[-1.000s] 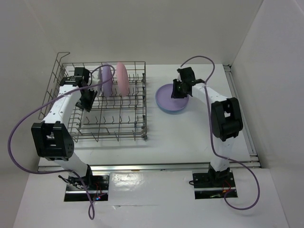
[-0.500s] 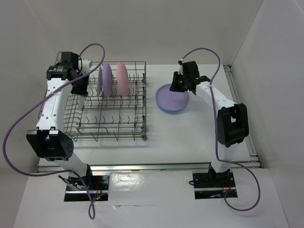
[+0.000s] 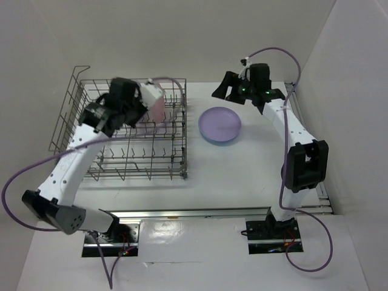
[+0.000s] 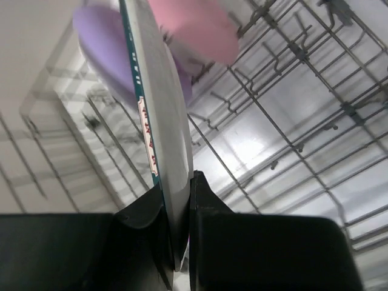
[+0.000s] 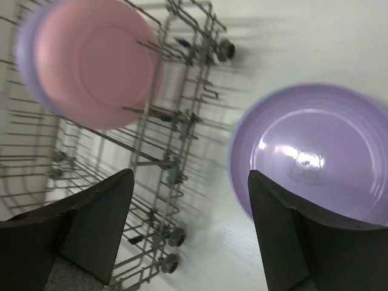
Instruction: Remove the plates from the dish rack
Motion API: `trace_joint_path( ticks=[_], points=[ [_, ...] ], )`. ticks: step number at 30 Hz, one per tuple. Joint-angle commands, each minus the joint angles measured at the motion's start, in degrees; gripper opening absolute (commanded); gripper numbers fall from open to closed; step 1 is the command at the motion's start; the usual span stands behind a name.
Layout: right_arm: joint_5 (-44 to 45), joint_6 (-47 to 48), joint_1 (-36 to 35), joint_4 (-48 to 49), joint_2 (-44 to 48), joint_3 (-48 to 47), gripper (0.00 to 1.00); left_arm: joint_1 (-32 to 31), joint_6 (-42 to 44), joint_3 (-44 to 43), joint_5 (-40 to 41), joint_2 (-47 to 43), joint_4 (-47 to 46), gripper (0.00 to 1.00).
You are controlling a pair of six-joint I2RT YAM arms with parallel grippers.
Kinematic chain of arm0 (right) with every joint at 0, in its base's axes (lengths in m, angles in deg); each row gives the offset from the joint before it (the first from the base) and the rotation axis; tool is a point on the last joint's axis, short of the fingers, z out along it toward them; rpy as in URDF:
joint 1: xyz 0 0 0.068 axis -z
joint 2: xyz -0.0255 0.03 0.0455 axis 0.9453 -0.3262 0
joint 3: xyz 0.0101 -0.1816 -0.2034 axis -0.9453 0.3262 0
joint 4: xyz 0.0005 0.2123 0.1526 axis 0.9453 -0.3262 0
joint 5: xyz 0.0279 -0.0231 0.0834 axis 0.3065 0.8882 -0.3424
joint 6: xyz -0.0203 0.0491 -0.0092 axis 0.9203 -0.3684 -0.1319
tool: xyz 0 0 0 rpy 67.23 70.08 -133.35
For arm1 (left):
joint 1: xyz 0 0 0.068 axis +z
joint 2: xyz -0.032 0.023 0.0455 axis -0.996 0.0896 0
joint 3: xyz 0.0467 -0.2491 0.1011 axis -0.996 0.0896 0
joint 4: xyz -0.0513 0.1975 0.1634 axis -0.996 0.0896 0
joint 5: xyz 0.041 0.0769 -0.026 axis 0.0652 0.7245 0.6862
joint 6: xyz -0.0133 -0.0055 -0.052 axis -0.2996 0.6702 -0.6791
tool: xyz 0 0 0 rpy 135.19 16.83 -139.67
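Note:
My left gripper (image 4: 179, 203) is shut on the edge of a white plate with a teal patterned rim (image 4: 159, 115), held edge-on above the dish rack (image 4: 291, 115). In the top view this gripper (image 3: 140, 100) hangs over the rack's (image 3: 183, 160) back rows, beside the upright pink plate (image 3: 159, 112). A lavender plate (image 4: 100, 45) and the pink plate (image 4: 194, 27) stand in the tines behind it. My right gripper (image 3: 227, 90) is open and empty, raised above another lavender plate (image 3: 219, 125) that lies flat on the table. The right wrist view shows that plate (image 5: 315, 151) to the right of the open gripper (image 5: 191, 203).
The rack has tall wire sides (image 3: 66, 115) at its left. White walls close the table off at the back and right. The right arm's cable (image 3: 276, 53) loops above its wrist.
The right gripper has opened, let go of the lavender plate and lifted back off it. The left arm has swung up and to the right with the white plate in its grip.

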Motion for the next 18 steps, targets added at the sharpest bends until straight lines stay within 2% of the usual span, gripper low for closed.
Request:
trace_joint_path(
  ticks=[1,3,5,9,10,11,14,18],
  points=[
    [-11.3,-5.18,4.12,8.92,4.38,-3.02,0.83,-8.44,20.3,10.91,18.31,-5.9,-19.67,0.0],
    [-15.87,-5.8,4.73,10.85,4.38,-3.72,0.83,-10.47,26.42,17.58,20.55,-6.61,-29.67,0.0],
    [-21.91,-8.26,4.73,12.44,2.8,-4.25,0.83,-13.63,34.33,21.38,23.35,-6.61,-35.16,0.0],
    [-27.03,-11.25,2.46,13.06,0.17,-4.25,0.83,-20.75,50.67,33.68,26.36,-9.51,-56.66,0.0],
    [-27.75,-11.25,1.41,13.93,-0.36,-3.56,0.83,-23.2,57.06,38.32,26.88,-9.51,-65.85,0.0],
    [-28.54,-11.25,0.79,15.07,-0.37,-2.94,0.83,-24.18,59.56,40.11,26.89,-9.51,-69.25,0.0],
    [-31.53,-11.25,-1.94,20.7,0.24,-0.83,0.85,-27.87,62.48,42.23,26.89,-8.82,-72.63,0.0],
    [-29.43,-11.25,-3.79,19.4,-0.28,-0.21,0.85,-31.22,59.85,40.3,27.41,-6.62,-70.79,0.0]
  ],
)
